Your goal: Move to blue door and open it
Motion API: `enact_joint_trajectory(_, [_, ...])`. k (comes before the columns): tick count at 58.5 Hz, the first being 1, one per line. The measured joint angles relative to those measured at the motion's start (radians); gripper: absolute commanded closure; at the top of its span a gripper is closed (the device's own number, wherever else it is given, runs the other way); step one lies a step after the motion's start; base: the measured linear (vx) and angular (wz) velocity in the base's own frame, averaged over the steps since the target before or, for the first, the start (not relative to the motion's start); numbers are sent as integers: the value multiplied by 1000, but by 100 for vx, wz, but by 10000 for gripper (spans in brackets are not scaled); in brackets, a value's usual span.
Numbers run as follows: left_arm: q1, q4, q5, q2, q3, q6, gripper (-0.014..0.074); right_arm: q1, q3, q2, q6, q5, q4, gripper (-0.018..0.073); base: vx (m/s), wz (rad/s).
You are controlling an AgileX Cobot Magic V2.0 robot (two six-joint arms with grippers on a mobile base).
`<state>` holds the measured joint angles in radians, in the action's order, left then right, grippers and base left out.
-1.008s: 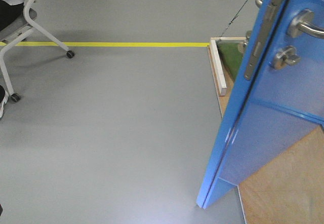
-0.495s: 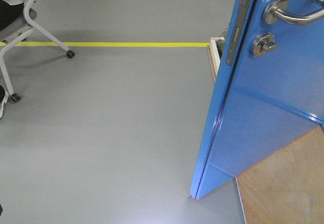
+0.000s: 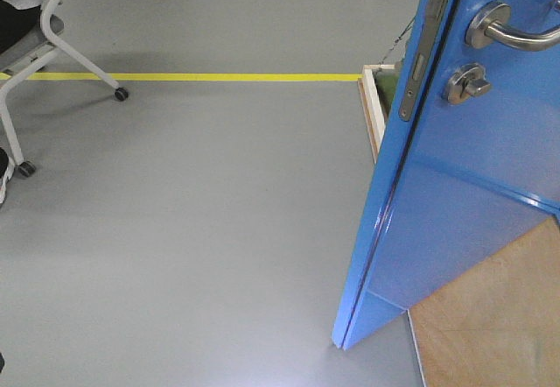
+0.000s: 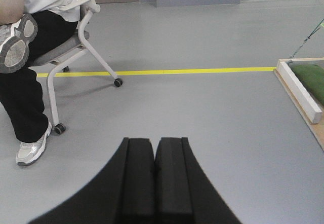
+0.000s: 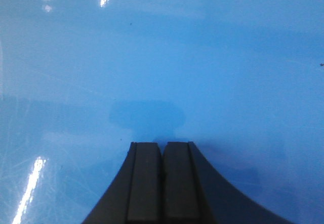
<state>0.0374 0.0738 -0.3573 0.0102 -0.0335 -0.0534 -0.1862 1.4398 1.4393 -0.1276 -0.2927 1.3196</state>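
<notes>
Two sets of jaws are mine, and both are pressed shut on nothing. On the left jaws the black pads (image 4: 139, 178) meet along a thin seam, hanging over bare grey floor (image 4: 212, 117). The right jaws are drawn together the same way, pads (image 5: 144, 183) side by side, their tips right up at the blue door (image 5: 202, 57); I cannot tell whether they touch it.

The blue door (image 3: 472, 186) stands at the right of the front view, a glossy bright-blue flat panel swung at an angle. Its thin edge faces the camera and carries a long silver latch plate (image 3: 418, 59). A silver lever handle (image 3: 516, 32) sits high on the face with a round silver lock (image 3: 466, 82) just below it. The bottom corner comes down by the grey floor beside a wooden board (image 3: 490, 317).

My right wrist view shows none of that hardware, only blue gloss, white glints and fine scratches. The left wrist view shows no door, but a seated person (image 4: 30, 57) in dark trousers on a wheeled chair (image 4: 76, 46), a yellow floor line (image 4: 192, 71), and a white bar (image 4: 298, 89) edging something green (image 4: 310, 77). The front view also catches the chair (image 3: 44, 37), the line (image 3: 219, 77) and the bar (image 3: 374, 98) beside the door's edge.
</notes>
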Motion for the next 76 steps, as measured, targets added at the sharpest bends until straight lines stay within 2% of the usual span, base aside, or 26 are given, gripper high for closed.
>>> enact_joint_trajectory(76, [0, 0, 0, 0, 0, 0, 526, -7, 0, -2, 0, 24, -3, 564, 1, 2])
